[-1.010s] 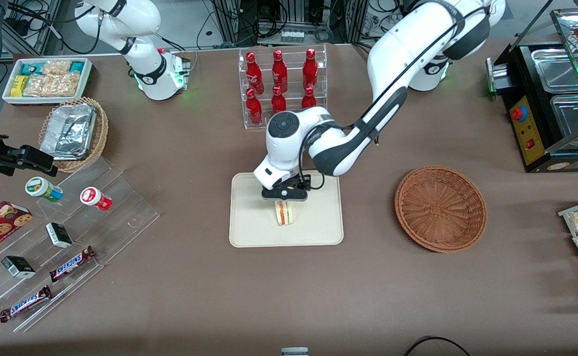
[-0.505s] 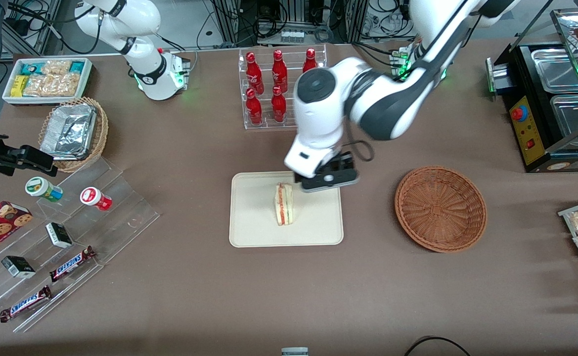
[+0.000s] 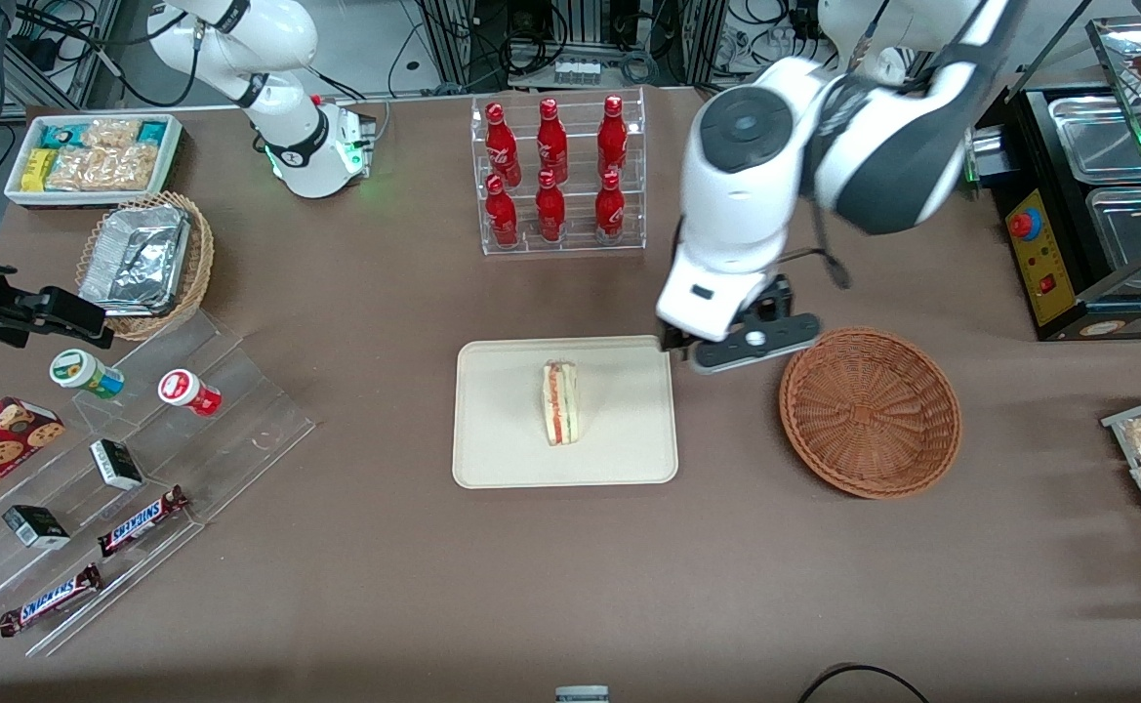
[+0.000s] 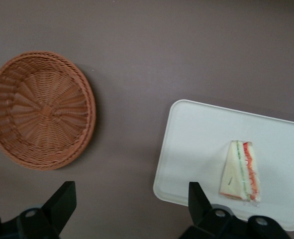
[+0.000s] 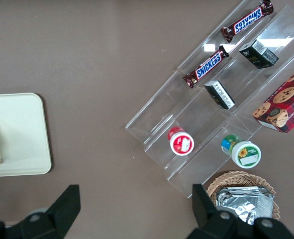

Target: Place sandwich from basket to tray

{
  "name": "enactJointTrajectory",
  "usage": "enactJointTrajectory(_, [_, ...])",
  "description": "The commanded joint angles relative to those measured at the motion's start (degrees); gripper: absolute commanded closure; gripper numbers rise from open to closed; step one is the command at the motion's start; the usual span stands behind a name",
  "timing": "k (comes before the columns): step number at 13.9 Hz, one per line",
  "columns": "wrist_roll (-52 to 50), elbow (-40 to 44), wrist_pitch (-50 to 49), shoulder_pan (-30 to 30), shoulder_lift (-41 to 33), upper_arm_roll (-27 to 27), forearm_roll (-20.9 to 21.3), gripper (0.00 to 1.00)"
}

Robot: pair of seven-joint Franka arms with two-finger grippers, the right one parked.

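Tabletop (image 3: 355,547): placing step looks done; next move only retreat to rest, nothing to grasp.
Tray (image 3: 502,459): sandwich (image 3: 560,402) lies on it, near middle.
Basket (image 3: 869,411): empty, toward working arm's end.
Tool (image 3: 741,349): raised between tray and basket, fingers (image 4: 60,202) apart, holding nothing. Fingertips hidden in front view, cut off in wrist view.

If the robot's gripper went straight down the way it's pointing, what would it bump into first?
Probably just bare tablecloth. The gripper hangs open, pointing down over the strip between the basket and the tray, which holds the sandwich. How high up it is can't be told.
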Motion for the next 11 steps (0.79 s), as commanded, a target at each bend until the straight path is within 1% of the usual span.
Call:
enactJointTrajectory(1, [6.8,-1.5,-3.1,4.8,-4.8,-0.1,-3.4,0.01])
enactJointTrajectory(3, [13.8,-0.9,-6.0,7.1,-7.0,1.4,-6.0,0.01])
enactJointTrajectory(4, [17.9,-0.7,-7.7,6.5,-8.2,4.9,-7.4,0.01])
enactJointTrajectory(6, [26.8,0.3,-10.1,6.1,-11.1,12.4,-12.8,0.01])
enactJointTrajectory(7, [31.2,0.2,-11.3,6.1,-12.5,15.5,-14.4,0.01])
enactJointTrajectory(8, [35.9,0.2,-12.8,6.0,-13.5,18.4,-14.9,0.01])
enactJointTrajectory(11, [45.8,-0.1,-16.3,5.9,-15.5,24.1,-14.9,0.01])
